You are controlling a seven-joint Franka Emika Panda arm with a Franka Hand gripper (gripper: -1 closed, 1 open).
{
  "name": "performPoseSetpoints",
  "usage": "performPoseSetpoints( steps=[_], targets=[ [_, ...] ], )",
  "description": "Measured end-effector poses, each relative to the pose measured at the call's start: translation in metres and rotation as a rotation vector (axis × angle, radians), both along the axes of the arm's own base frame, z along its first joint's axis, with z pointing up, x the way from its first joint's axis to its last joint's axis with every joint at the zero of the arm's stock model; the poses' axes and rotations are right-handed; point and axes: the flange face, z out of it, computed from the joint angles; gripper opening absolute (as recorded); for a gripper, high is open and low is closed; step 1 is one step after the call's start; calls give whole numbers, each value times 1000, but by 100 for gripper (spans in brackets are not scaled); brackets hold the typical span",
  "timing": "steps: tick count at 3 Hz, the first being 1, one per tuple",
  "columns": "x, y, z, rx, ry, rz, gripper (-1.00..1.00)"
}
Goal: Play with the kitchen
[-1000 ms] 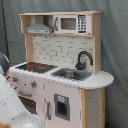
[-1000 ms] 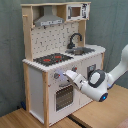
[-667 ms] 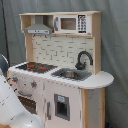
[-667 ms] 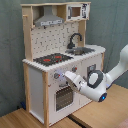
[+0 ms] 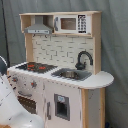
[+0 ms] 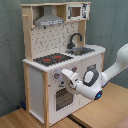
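The kitchen (image 5: 64,86) (image 6: 36,80) is a tall white and pale-wood toy with a black-red stovetop (image 5: 36,66) (image 6: 52,59), a black faucet (image 5: 83,57) (image 6: 75,39) over the sink (image 5: 71,74), a hood (image 6: 49,20) and a small microwave (image 5: 72,23). In the second exterior view my gripper (image 6: 67,79) is at the kitchen's front panel, just right of a knob (image 6: 56,76) and above the windowed oven door (image 6: 62,98). In the first exterior view only my white arm (image 5: 11,107) shows at the lower left, hiding part of the oven.
A grey curtain (image 5: 115,50) hangs behind the kitchen. In the second exterior view the toy stands on a wooden surface (image 6: 105,112), and my arm (image 6: 117,65) reaches in from the second exterior view's right. A small cabinet door (image 5: 61,106) sits under the sink.
My gripper has moved slightly left along the front panel, staying at knob height. The kitchen has not moved.
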Motion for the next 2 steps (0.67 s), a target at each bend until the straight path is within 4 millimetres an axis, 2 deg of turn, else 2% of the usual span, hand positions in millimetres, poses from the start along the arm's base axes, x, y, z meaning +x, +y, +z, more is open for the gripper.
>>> performPoseSetpoints(
  steps=[1, 2],
  targets=[
    [10, -2, 1, 97, 11, -2, 100],
    [22, 10, 7, 168, 9, 17, 100]
  ],
)
